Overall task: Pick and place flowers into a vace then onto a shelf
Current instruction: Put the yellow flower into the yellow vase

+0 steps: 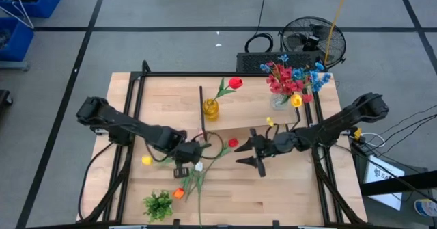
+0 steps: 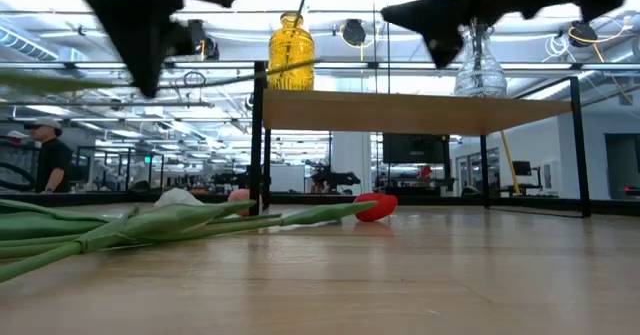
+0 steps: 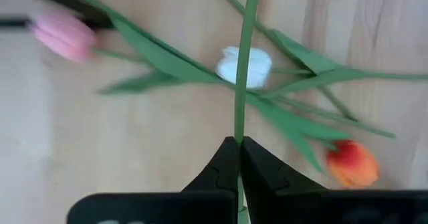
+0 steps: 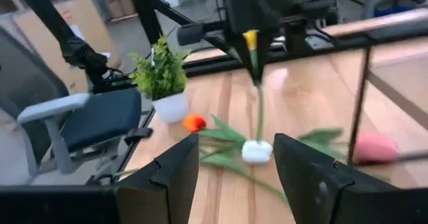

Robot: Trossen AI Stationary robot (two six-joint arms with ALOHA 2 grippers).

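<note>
Green leafy stems (image 2: 150, 227) are seen lying flat on the light-wood table (image 1: 287, 188), nearest the low camera, with a red tulip head (image 2: 376, 207) at their far end.

Beyond them the narrow light-wood shelf on thin black legs (image 2: 420, 111) carries a yellow glass vase (image 1: 211, 109) holding a red tulip, and a clear glass vase (image 1: 280, 100) crowded with red and blue blossoms (image 1: 293, 77).

The left claw (image 3: 239, 158) is closed on the thin green stem of a yellow tulip (image 4: 251, 39), which is held well clear of the table, above a loose white tulip (image 3: 245, 67), a pink one (image 3: 64, 37) and an orange one (image 3: 352, 164). The right claw (image 4: 234, 174) is open and empty, just in front of the shelf.

The grip is judged narrow: the stem could be twisted or slipped from the pads during the lift. The yellow vase could be tipped if its narrow mouth were missed. The long stem might also be caught on the shelf edge or the right arm.
</note>
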